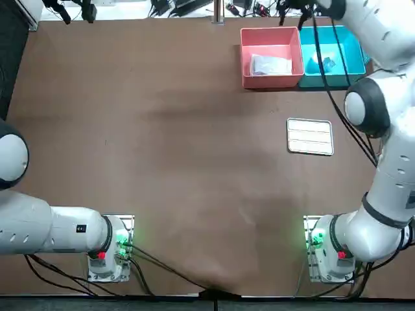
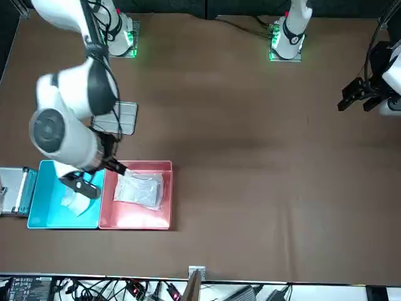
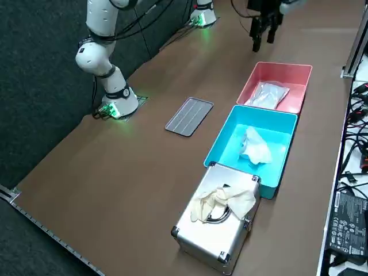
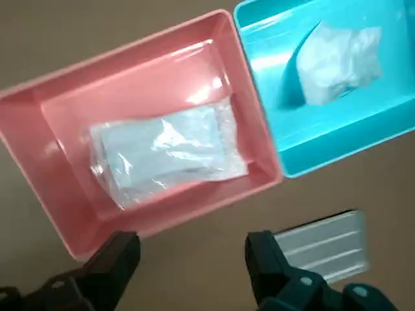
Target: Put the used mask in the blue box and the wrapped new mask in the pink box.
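Up above the two boxes, right gripper (image 4: 191,249) hangs well clear of the table, jaws released w/ nothing between them; the gap in the wrist view shows only pink rim & bare table. Wrapped new mask (image 4: 165,152) lies flat inside the pink box (image 4: 130,61), fully within the walls. Used mask (image 4: 334,55) sits crumpled in the blue box (image 4: 262,78), which touches the pink one side by side. So by my read both items are where they belong & the task is approx done. The step in hand is just backing the arm out.

How I'd do it: straight up first, no sideways motion until the fingers (image 4: 120,253) are surely above both rims, so I don't clip a wall & shove the boxes. No reason to close the jaws near the wrapper, as the film looks light & could catch on a pad. Then swing back toward base, passing over the slatted grey plate (image 1: 310,137) w/o dipping. Watch the cables (image 1: 319,45) draped across the blue box in the top view, since they could snag a rim if I swing fast. Silver case (image 3: 215,241) w/ gloves (image 3: 221,201) on it, touching the blue box's far side, is out of the path, so I'd leave it.
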Available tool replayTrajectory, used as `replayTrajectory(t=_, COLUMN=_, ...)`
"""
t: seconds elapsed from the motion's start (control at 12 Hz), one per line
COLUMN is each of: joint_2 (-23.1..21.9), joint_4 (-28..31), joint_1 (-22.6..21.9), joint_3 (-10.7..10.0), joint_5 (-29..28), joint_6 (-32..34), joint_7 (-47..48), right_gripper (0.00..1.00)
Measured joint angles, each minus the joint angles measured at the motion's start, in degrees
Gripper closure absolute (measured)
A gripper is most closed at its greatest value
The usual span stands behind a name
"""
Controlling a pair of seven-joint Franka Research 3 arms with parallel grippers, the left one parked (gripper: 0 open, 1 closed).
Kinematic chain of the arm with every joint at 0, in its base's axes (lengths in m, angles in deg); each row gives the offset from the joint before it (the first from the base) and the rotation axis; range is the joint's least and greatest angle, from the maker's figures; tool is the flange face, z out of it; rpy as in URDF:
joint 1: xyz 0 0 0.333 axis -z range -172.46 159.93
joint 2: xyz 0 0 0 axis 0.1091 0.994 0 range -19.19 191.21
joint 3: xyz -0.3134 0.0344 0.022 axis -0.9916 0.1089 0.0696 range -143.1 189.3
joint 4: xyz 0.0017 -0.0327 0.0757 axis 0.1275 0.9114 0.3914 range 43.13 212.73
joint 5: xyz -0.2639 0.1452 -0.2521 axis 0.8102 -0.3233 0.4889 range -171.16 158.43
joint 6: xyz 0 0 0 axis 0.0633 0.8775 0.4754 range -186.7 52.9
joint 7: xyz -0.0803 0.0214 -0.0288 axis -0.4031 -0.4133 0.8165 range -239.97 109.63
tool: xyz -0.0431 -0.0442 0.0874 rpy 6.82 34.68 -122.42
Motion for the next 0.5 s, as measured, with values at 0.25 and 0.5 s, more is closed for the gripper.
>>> replayTrajectory(t=0.25, joint_2=-3.0, joint_4=0.1, joint_1=3.5, joint_3=-0.3, joint_5=0.0, joint_6=4.5, joint_7=-13.7, right_gripper=0.00)
replayTrajectory(t=0.5, joint_2=-5.4, joint_4=1.6, joint_1=7.4, joint_3=-0.4, joint_5=0.0, joint_6=4.8, joint_7=-24.6, right_gripper=0.00)
